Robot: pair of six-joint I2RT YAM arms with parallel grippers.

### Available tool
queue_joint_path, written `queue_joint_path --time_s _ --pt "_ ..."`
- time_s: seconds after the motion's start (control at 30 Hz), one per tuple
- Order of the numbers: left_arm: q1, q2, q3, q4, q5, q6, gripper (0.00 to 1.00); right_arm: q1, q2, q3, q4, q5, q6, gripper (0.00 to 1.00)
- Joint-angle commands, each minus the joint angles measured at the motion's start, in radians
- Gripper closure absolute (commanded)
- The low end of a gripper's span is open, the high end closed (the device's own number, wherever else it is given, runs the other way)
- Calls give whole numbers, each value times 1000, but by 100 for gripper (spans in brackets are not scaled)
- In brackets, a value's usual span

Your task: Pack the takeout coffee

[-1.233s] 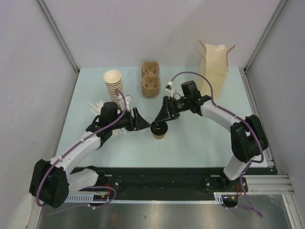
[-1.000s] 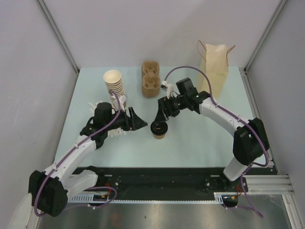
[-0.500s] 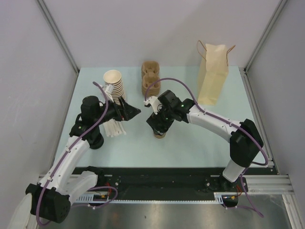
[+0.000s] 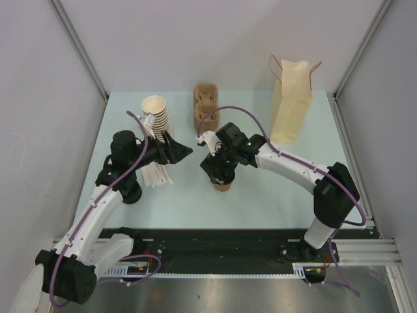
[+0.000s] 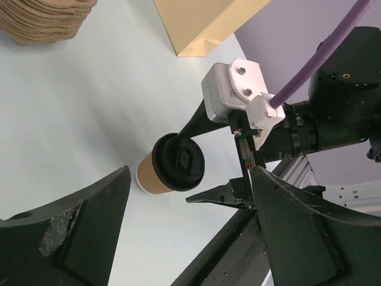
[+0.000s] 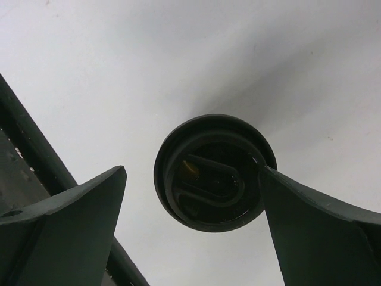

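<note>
One takeout coffee [image 5: 172,171] stands upright near the middle of the counter [image 4: 280,189], long axis vertical, black lid [image 6: 211,173] facing up. My right gripper [image 4: 218,171] straddles that lid, fingers spread wide, gripping nothing. My left gripper [image 4: 182,152], just left of it, is spread and empty too.

One takeout coffee [image 5: 178,170], one cup stack [image 4: 157,112], one carrier stack [image 4: 205,104], one bag [image 4: 291,101].
</note>
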Motion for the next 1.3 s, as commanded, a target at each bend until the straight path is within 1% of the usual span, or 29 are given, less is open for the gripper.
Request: queue_joint_path --time_s 0.0,0.23,0.47,0.77,1.13,1.27 --pt "9 7 2 48 15 -18 12 2 -45 48 -2 -27 -4 1" --pt "11 13 -4 55 15 -26 12 -9 -48 52 -43 -5 -19 0" --pt "15 15 -12 66 18 -37 12 -27 -19 53 -39 16 -33 0" --pt "21 22 -15 74 21 -35 12 -47 19 52 -54 -42 -30 0" --pt "37 30 -16 77 27 -40 12 -50 51 41 -50 -67 -30 0" --pt "51 35 -21 77 30 -48 12 -56 64 42 -57 -88 -28 3"
